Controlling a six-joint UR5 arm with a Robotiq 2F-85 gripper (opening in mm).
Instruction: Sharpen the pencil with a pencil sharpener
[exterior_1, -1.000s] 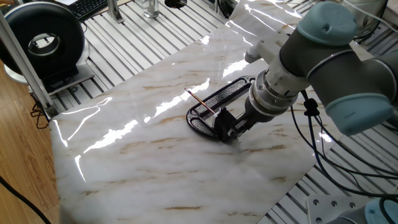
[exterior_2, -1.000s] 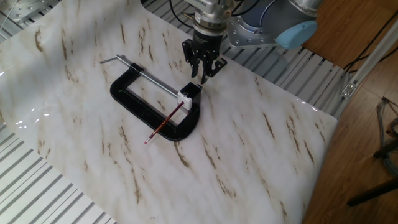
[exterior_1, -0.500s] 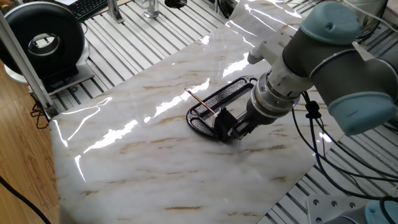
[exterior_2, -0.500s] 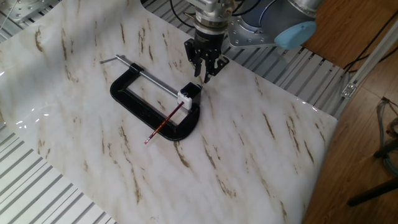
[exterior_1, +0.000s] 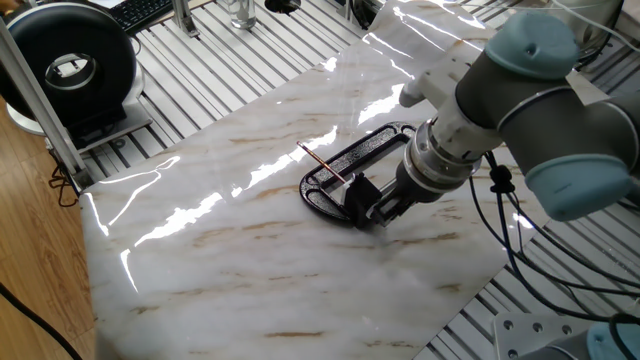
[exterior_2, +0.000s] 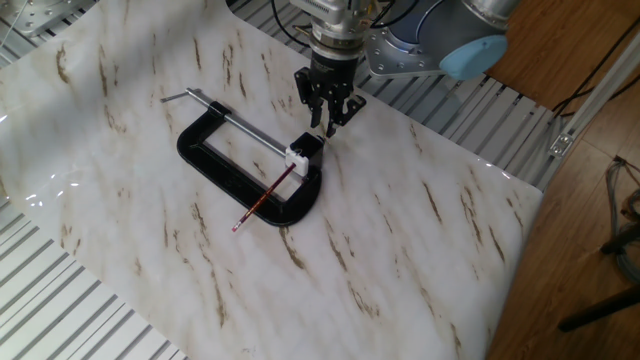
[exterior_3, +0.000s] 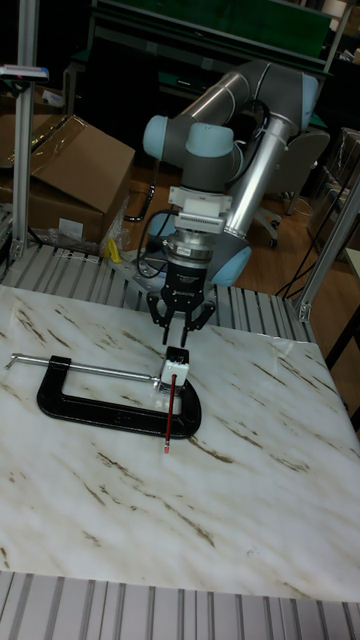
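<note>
Gripper: the gripper points down at the marble slab, hanging just behind the sharpener; its black fingers are spread apart and hold nothing.
Arm: the UR5 arm, grey with pale blue joint caps, rises behind the gripper toward 12 o'clock in the tall fixed view.
Pencil sharpener: the pencil sharpener is a small dark block with a white piece on its near face, seated in the mouth of the clamp, just in front of the fingertips.
Pencil: the pencil is a thin reddish-brown stick, one end in the sharpener, the shaft running out toward 7 o'clock in the other fixed view, over the clamp's frame, its free end tilted up off the slab.
Clamp: the black C-clamp lies flat, its silver threaded rod stretching away from the sharpener toward 10 o'clock.
Surroundings: a black round device stands beyond the slab at 10 o'clock in one fixed view; a cardboard box sits behind the table.
</note>
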